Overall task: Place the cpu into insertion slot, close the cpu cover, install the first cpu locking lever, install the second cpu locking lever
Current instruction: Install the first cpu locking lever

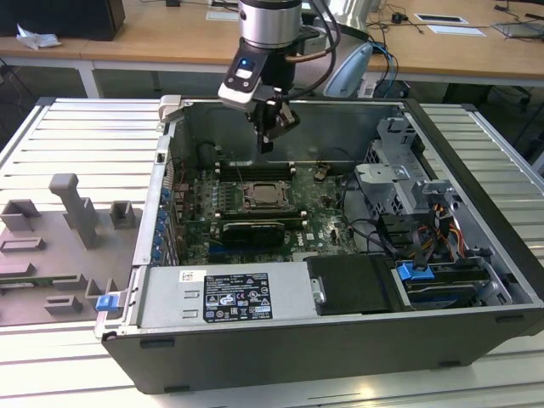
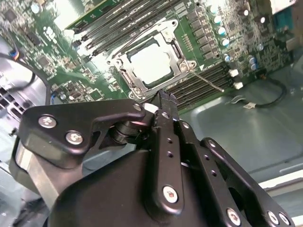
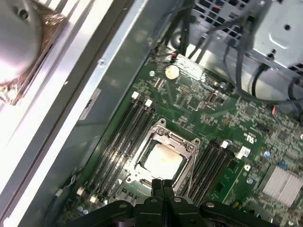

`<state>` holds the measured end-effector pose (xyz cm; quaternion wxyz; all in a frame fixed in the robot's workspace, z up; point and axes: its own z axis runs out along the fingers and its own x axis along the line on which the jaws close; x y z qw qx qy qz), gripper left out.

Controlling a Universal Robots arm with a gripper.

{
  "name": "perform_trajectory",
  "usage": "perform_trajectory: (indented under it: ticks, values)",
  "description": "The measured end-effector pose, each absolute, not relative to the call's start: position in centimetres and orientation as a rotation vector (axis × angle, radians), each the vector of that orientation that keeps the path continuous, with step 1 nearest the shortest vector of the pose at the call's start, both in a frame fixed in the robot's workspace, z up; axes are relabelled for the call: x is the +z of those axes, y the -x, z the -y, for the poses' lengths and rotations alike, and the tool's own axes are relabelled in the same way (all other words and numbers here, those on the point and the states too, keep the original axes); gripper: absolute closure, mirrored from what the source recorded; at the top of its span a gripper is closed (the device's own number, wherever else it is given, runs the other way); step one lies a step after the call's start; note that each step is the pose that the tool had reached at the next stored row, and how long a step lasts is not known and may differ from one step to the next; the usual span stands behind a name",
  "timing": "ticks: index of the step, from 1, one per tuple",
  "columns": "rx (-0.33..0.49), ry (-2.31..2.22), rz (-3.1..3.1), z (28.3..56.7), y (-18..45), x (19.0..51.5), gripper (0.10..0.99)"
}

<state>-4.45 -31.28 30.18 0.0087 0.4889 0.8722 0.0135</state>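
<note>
The cpu [image 2: 150,61] lies flat in the insertion slot [image 1: 266,197] on the green board, its pale metal top showing [image 3: 163,158]. The silvery cpu cover [image 2: 176,49] is down around it, framing the chip [image 3: 188,142]. A thin wire locking lever [image 2: 208,80] sticks out slantwise from one corner of the socket. My gripper [image 1: 270,140] hangs above the far edge of the socket, apart from it. Both wrist views show its black fingers [image 3: 163,187] pressed together with nothing between them [image 2: 161,101].
Memory slots [image 3: 125,137] flank the socket on both sides. In the exterior view a long black card [image 1: 246,231] lies in front of it, then the power supply [image 1: 221,293]. A drive cage [image 1: 399,174] and cables fill the right; a grey fixture [image 1: 76,212] stands outside, left.
</note>
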Motion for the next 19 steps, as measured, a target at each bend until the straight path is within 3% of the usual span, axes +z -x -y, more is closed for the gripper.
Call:
perform_trajectory:
  ticks: [19]
  values:
    - [0.039, -0.903, -2.994, 31.28, 4.45, 30.13, 0.98]
